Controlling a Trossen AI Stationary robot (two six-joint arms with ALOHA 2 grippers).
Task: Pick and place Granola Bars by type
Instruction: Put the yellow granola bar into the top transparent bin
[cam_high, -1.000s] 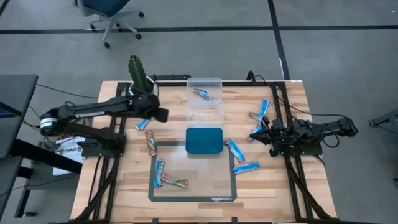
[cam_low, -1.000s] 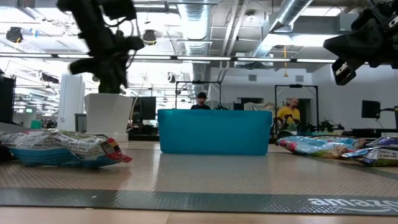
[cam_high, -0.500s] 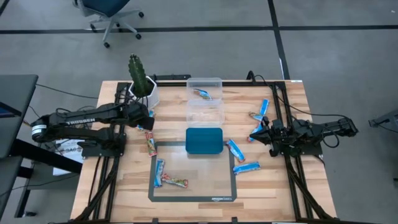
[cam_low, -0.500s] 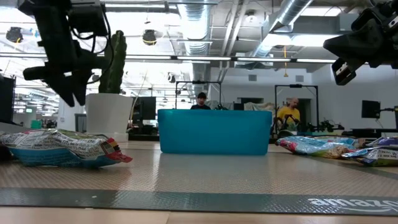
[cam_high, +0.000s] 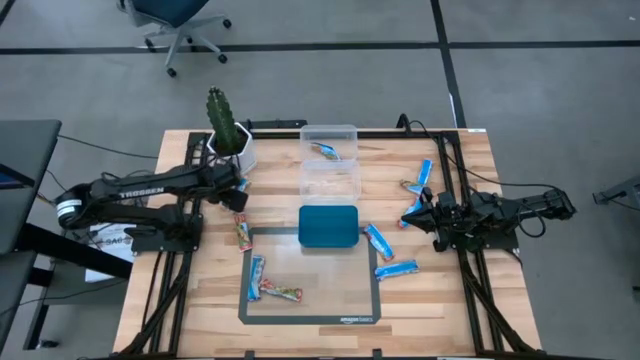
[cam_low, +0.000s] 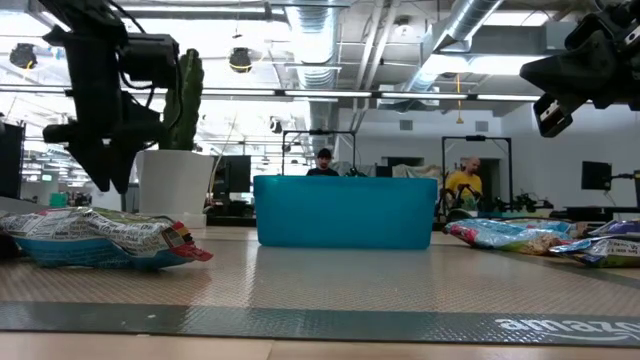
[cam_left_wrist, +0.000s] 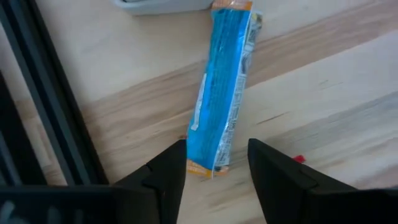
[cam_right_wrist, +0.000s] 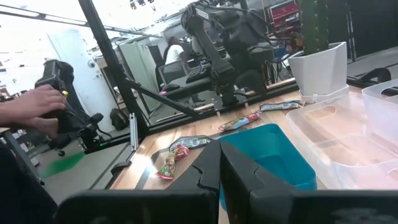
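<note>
My left gripper (cam_left_wrist: 216, 169) (cam_high: 232, 192) is open and hangs over a shiny blue granola bar (cam_left_wrist: 222, 93) that lies flat on the wood beside the cactus pot (cam_high: 228, 140). Its fingers stand on either side of the bar's near end without touching it. Other blue bars (cam_high: 378, 240) (cam_high: 396, 269) (cam_high: 424, 172) (cam_high: 256, 277) and multicoloured ones (cam_high: 241, 230) (cam_high: 283, 292) lie around the teal tray (cam_high: 328, 226). One bar (cam_high: 323, 150) lies in the clear box (cam_high: 330, 165). My right gripper (cam_high: 430, 215) (cam_right_wrist: 219, 167) is shut and waits above the table's right side.
A grey mat (cam_high: 310, 305) lies at the table's near middle, with the teal tray on its far edge. The white pot with the cactus stands just beyond my left gripper. Black frame rails (cam_high: 165, 270) (cam_high: 470, 270) run along both sides. A person's hand (cam_right_wrist: 37, 106) shows beyond the table.
My left gripper has swung from near the clear box toward the table's left edge and come down over the blue bar beside the cactus pot. No bar has moved.
</note>
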